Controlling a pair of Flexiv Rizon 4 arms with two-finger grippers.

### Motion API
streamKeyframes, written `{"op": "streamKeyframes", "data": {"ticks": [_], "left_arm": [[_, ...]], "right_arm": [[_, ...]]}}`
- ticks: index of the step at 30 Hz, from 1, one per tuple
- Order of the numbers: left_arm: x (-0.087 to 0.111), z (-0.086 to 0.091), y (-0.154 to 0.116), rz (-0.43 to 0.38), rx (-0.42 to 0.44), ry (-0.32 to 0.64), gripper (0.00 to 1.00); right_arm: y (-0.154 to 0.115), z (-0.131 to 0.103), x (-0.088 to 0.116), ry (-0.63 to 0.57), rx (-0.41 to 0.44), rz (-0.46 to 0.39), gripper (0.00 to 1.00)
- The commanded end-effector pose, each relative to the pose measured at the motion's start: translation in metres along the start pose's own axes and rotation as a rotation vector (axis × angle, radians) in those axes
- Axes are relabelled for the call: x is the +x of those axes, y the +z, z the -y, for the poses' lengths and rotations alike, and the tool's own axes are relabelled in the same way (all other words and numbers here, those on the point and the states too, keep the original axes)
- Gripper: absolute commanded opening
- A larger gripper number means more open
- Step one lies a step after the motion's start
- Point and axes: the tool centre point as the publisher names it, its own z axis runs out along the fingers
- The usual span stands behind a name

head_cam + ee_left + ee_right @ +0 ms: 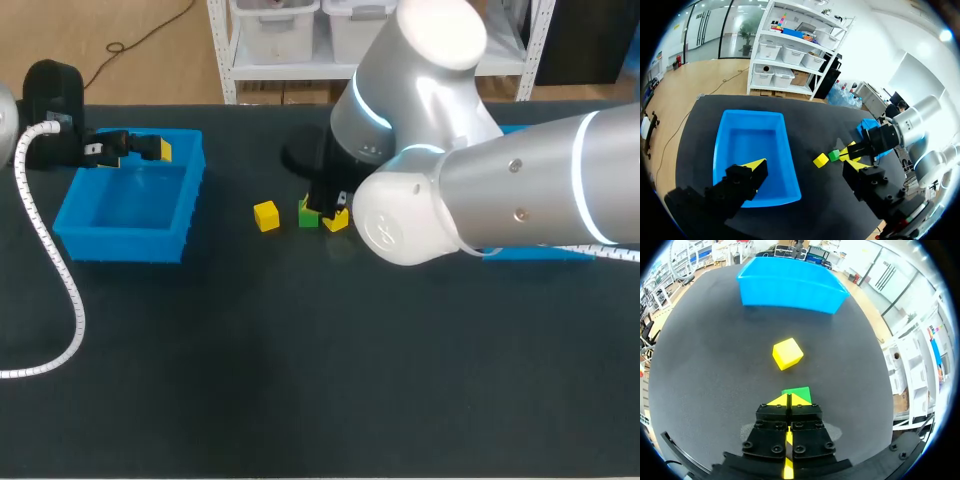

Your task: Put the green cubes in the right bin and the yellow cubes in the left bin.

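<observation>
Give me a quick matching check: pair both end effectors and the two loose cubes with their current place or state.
Things:
1. left end effector
2. right end effector
3. yellow cube
4. green cube

Places or states:
A. just ahead of the shut end effector
B. open, over the left bin
C. lying free, between the left bin and the green cube
D. shut, holding nothing

Pairs: 1-B, 2-D, 3-C, 4-A
</observation>
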Motion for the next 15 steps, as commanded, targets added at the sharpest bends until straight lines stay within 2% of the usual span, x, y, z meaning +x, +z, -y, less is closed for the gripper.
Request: {"op": "streamKeyframes", "data": {"ticks": [1,11,12,15], "left_arm": [[0.000,-0.001,0.000,0.001,0.002,0.000,1.00],[0.000,-0.001,0.000,0.001,0.002,0.000,1.00],[0.000,-0.001,0.000,0.001,0.002,0.000,1.00],[0.000,-0.001,0.000,0.001,0.002,0.000,1.00]], "right_arm": [[-0.005,-0.001,-0.001,0.001,0.012,0.000,1.00],[-0.015,0.003,-0.005,-0.018,0.039,0.009,1.00],[-0.013,0.003,-0.005,0.001,0.068,0.019,0.00],[-0.011,0.002,-0.003,-0.006,0.058,0.013,0.00]]}}
